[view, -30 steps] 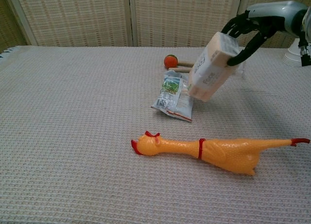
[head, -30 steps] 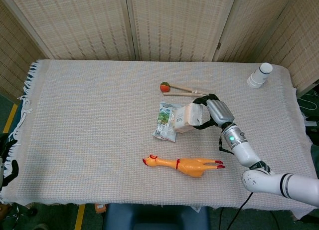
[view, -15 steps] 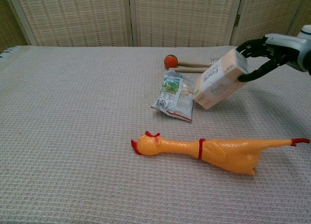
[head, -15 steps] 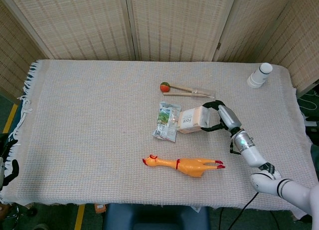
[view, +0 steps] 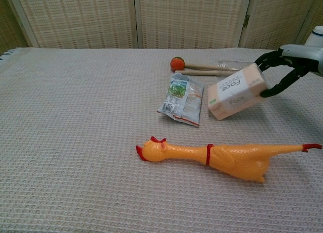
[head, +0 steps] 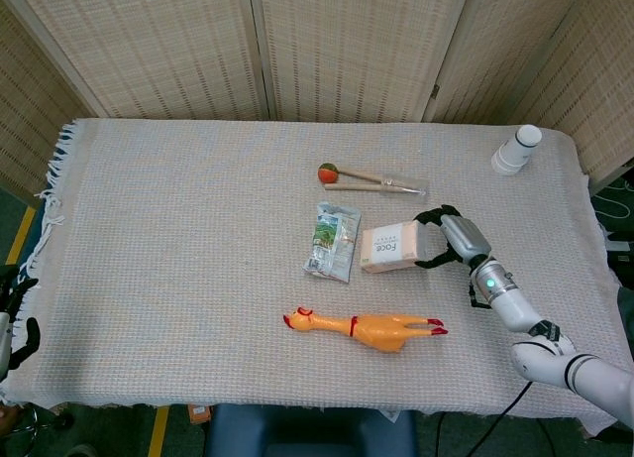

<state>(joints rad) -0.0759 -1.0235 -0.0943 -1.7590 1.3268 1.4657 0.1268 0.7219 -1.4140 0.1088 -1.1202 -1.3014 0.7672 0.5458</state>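
One right hand (head: pixel 448 241) low over the cloth, fingers (view: pixel 276 89) clasping a tilted box (view: pixel 236 91) (near end touching down), beside snack packet (head: pixel 330 241).

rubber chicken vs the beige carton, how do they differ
The orange rubber chicken is long, thin and lies flat, untouched; the beige rectangular carton is blocky, tilted and gripped by the right robot hand. The chicken lies nearer the camera. Both are on the woven tablecloth.
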